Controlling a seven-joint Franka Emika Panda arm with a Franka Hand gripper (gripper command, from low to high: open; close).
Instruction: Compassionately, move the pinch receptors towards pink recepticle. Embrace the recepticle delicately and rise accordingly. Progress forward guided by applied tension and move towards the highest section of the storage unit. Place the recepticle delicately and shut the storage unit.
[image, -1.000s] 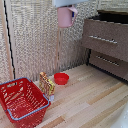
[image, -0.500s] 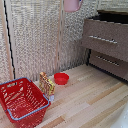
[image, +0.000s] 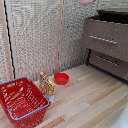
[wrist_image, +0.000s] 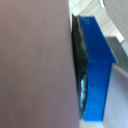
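Carrying pink mug (image: 86, 1) high, up beyond the dresser (image: 107, 42) top, mostly out of frame.
Blue fingertip pad (wrist_image: 95, 70) presses flat on the mug wall, gripper clamped on it; lifted to clear the open top drawer (image: 111, 18).
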